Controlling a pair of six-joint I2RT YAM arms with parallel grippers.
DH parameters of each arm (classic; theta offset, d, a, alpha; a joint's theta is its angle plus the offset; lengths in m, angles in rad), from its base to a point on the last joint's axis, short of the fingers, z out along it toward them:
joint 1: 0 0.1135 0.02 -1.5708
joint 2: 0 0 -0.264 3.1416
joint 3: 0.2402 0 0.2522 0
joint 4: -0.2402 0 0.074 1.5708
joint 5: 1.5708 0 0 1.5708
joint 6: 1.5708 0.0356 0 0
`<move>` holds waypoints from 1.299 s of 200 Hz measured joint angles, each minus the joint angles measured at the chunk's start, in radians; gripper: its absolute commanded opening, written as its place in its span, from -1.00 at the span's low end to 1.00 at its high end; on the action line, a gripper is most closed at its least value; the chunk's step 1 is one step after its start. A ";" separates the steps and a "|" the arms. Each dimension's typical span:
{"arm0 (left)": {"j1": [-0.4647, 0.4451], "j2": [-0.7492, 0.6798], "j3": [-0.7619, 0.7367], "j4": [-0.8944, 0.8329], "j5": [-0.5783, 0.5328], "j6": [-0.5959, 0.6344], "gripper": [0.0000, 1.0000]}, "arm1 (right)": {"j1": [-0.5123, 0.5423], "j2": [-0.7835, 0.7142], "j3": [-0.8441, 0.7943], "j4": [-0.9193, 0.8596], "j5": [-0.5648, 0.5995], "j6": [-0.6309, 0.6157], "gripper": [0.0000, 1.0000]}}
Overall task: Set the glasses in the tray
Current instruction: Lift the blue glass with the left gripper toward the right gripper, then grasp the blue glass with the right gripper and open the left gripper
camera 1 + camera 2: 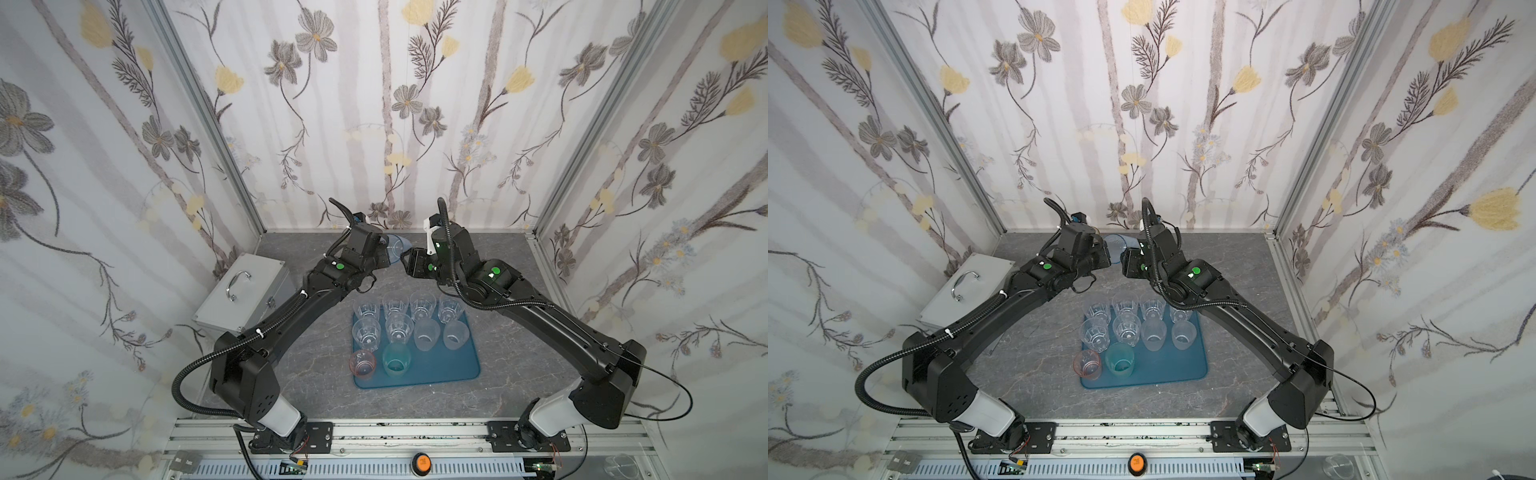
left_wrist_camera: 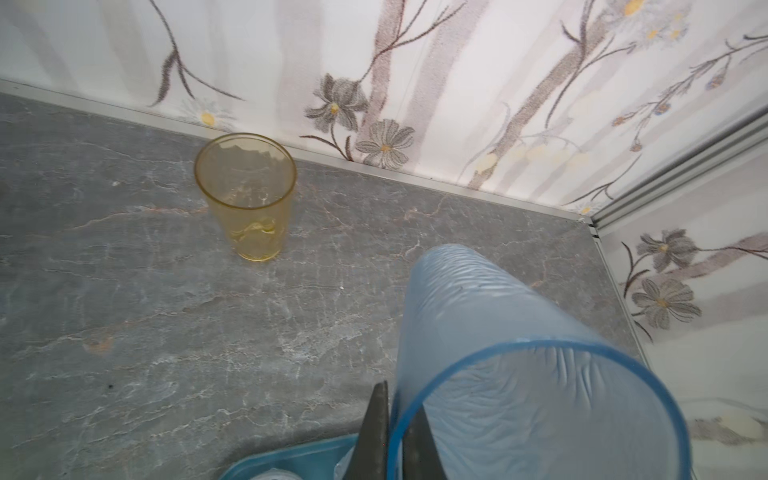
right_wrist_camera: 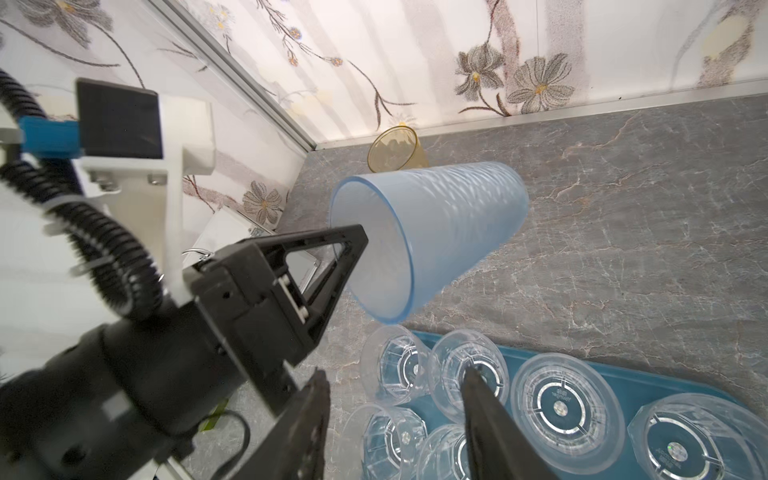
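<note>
- Left gripper: clamped on the rim of the translucent blue rippled plastic tumbler, held tilted on its side over the grey marbled tabletop, behind the flat teal rectangular plastic tray.
- Right gripper: jaws parted, empty, near the blue tumbler.
- Translucent amber plastic tumbler: upright near the back wall.
- Tray: carries ten upright tumblers.

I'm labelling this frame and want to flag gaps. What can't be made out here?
- Blue glass: in both top views, mostly hidden behind the left arm.
- Left gripper: left wrist view's edge cuts off its fingers.
- Tray: left wrist view shows only a corner.
- Clear glasses: base print too small to read in right wrist view.
- Case: both top views, left arm covers part.
</note>
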State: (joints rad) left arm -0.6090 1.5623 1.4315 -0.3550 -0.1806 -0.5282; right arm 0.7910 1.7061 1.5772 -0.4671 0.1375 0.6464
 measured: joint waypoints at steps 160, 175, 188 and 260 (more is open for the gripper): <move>-0.156 0.013 0.117 -0.023 -0.021 -0.077 -0.21 | -0.069 0.105 0.052 -0.065 0.309 -0.016 -1.00; -0.156 -0.006 0.123 -0.023 -0.021 -0.072 -0.14 | -0.093 0.105 0.052 -0.065 0.299 -0.016 -1.00; -0.155 -0.036 0.124 -0.020 -0.027 -0.058 -0.09 | -0.111 0.105 0.053 -0.065 0.286 -0.020 -1.00; -0.072 -0.213 -0.095 0.008 -0.118 0.072 0.09 | -0.156 -0.063 0.108 -0.232 0.163 -0.132 -1.00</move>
State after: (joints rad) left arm -0.6815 1.3491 1.3369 -0.3473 -0.2985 -0.4557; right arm 0.6350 1.6428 1.6848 -0.6991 0.3008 0.5144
